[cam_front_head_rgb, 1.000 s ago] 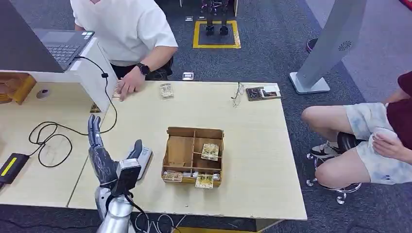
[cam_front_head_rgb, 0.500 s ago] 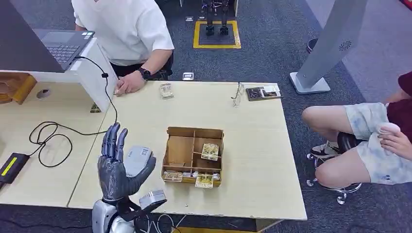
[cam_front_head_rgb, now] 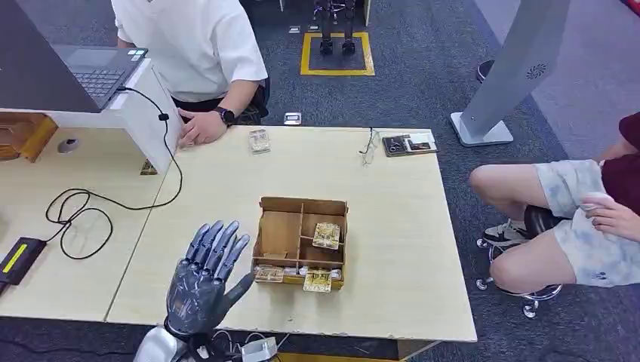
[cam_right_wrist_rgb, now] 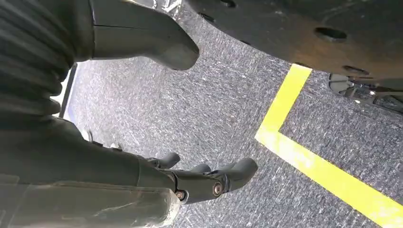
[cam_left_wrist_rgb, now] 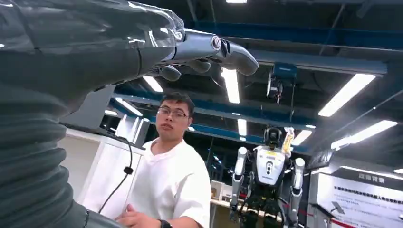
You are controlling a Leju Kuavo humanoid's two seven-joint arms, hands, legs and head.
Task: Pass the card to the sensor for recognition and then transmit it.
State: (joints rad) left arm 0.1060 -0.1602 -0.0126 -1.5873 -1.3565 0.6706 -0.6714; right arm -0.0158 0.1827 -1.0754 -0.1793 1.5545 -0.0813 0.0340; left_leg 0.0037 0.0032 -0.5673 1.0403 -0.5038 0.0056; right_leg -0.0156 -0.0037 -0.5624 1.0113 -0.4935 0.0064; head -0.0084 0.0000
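L hand (cam_front_head_rgb: 202, 280) seen raised palm facing away, fingers spread, nothing held, R hand (cam_right_wrist_rgb: 142, 185) hung empty w/ fingers loosely apart; cards (cam_front_head_rgb: 326, 235) lie in wooden tray (cam_front_head_rgb: 281, 235) compartments, so approach should be lowered slowly onto one card edge.

Small yellow patterned card (cam_front_head_rgb: 327, 235) lies flat in the brown cardboard divided box's (cam_front_head_rgb: 300, 205) right middle compartment, mid-bench.

Two similar cards (cam_front_head_rgb: 318, 280) rest along its 6 o'clock edge.
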